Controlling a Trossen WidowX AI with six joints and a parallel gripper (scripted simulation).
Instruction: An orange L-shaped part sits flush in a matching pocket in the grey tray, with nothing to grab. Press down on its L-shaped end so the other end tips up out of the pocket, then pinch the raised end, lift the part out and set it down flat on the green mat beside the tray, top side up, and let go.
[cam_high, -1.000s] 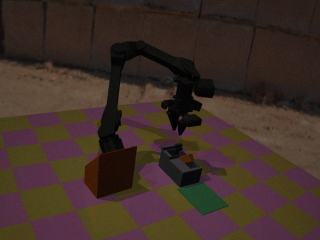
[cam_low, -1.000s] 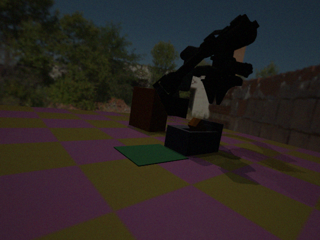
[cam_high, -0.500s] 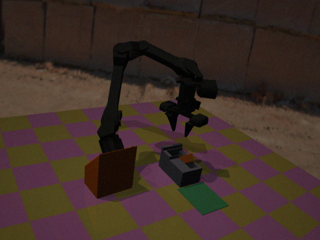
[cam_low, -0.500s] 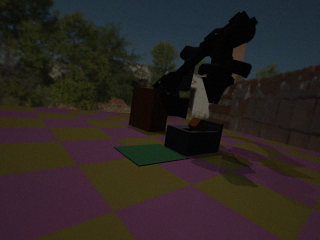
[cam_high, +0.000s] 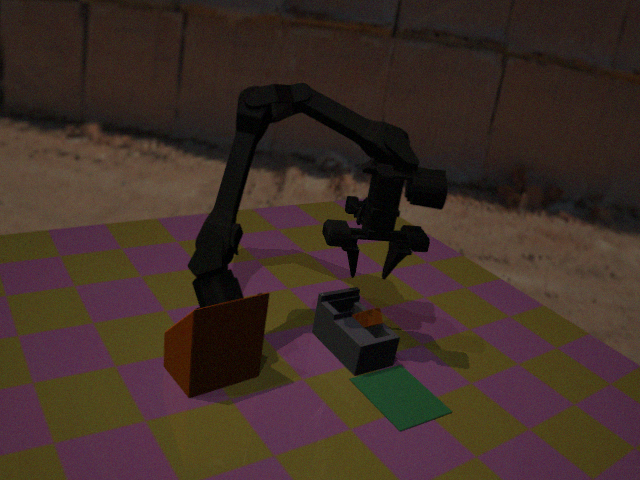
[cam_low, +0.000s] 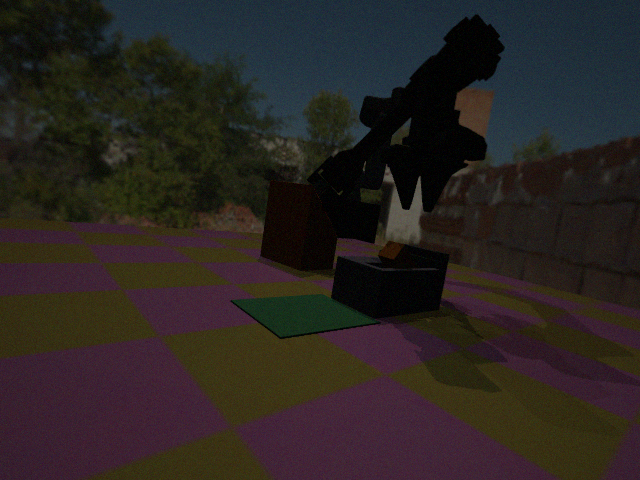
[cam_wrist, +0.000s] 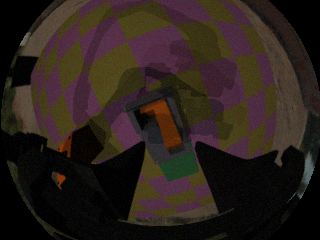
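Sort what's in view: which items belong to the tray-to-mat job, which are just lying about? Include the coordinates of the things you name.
Part of the job:
- orange L-shaped part (cam_high: 369, 317) (cam_low: 391, 251) (cam_wrist: 169, 125), one end tipped up
- grey tray (cam_high: 376, 356) (cam_low: 408, 293) (cam_wrist: 150, 146)
- green mat (cam_high: 401, 397) (cam_low: 305, 315) (cam_wrist: 180, 167)
- gripper (cam_high: 368, 277) (cam_low: 417, 209) (cam_wrist: 171, 146), open above the tray

Just lying about:
- large orange block with a sloped side (cam_high: 227, 346) (cam_low: 292, 224)

Arches up and over, bends down at the wrist, points the open gripper (cam_high: 368, 277) (cam_low: 417, 210) (cam_wrist: 171, 146) downward, fingertips apart.
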